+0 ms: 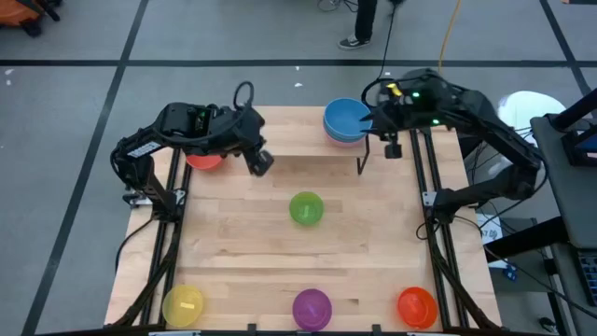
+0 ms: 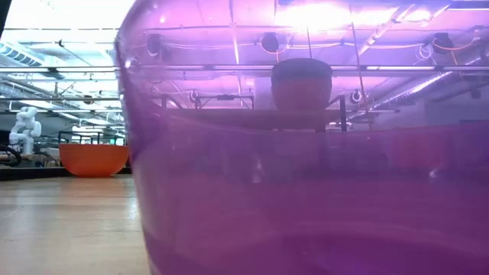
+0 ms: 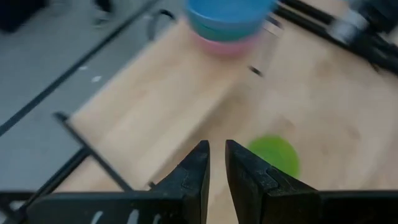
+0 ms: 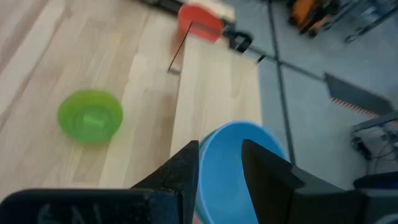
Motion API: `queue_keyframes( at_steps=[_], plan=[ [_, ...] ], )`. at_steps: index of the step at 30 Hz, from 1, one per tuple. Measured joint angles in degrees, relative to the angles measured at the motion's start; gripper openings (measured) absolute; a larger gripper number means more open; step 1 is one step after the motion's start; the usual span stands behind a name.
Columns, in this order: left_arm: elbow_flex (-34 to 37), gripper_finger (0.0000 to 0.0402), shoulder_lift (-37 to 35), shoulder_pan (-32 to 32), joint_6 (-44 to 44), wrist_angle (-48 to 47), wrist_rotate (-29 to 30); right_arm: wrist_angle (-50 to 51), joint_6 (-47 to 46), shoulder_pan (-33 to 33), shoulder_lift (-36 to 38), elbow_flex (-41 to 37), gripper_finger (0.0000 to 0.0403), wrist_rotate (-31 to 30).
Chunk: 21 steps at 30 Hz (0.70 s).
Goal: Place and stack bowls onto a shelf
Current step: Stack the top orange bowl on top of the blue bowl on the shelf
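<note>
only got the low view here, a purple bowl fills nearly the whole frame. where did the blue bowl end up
Observer: The blue bowl sits nested on the pink bowl at the right end of the shelf.
Operator: is the right gripper holding it
Observer: The right gripper is above the blue bowl, clear of its rim.
Operator: and the left arm
Observer: The left gripper hangs over the shelf's left part, holding nothing; the red bowl is at the shelf's left end under that arm.
Operator: whats left on the table
Observer: The green bowl at the middle, and the yellow and orange bowls beside your purple bowl.
</note>
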<state>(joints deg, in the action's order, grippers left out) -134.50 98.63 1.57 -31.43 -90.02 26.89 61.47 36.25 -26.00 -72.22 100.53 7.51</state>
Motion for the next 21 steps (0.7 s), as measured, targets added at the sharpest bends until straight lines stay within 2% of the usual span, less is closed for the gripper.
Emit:
queue_keyframes(
  at_steps=[4,7,11,15,21],
  plan=[
    [0.0,0.0058,0.0,1.9,-6.8,0.0,6.7,-1.4,-1.7,0.0,3.1,0.0,0.0116,0.0],
    [0.3,0.0058,0.0,3.7,-8.9,0.1,9.6,-1.6,-1.7,0.0,4.9,0.0,0.0116,0.0],
    [3.6,0.0047,0.0,6.6,-10.9,0.0,10.4,-1.6,-1.7,0.0,6.7,0.0,0.0116,0.0],
    [7.1,0.0008,-0.3,9.0,-10.9,0.0,10.4,-1.5,-2.3,0.0,7.8,0.0,0.0116,0.0],
    [13.4,0.0007,-1.2,13.3,-12.9,0.1,11.4,-1.2,-3.2,0.0,8.4,0.0,0.0116,0.0]
  ],
)
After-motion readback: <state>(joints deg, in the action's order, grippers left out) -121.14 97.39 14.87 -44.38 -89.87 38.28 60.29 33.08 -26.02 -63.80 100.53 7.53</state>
